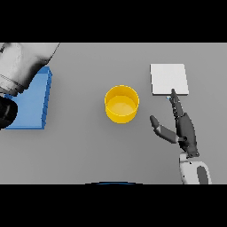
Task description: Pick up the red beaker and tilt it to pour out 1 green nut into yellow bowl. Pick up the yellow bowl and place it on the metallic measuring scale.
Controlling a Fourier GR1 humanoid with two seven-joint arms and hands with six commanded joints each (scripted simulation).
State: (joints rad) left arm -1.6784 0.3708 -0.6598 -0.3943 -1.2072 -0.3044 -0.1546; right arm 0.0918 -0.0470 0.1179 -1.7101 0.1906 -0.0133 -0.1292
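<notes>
**Right hand open beside the bowl; no beaker in sight**

The right hand lies low over the desk, fingers straight and pointing away from the robot, thumb spread out toward the left. It holds nothing. Its fingertips reach the near edge of the metallic measuring scale, a pale square plate lying flat on the desk.

Just to the left of that hand, apart from it, stands the yellow bowl. It sits upright, mouth up, its axis vertical; being round, it has no preferred facing. The inside looks bare: I make out no green nut in it.

Further left, a blue tray lies at the desk's edge. The left arm hangs over it, large and close to the view; only a dark part of the left hand shows at the frame edge, and I cannot tell its state.

The red beaker does not show anywhere.

Judgement: the bowl-to-scale step seems not yet started. To do it well, bring the thumb and fingers round the bowl's wall from the right, close evenly, lift level, and set it centred on the plate.
</notes>
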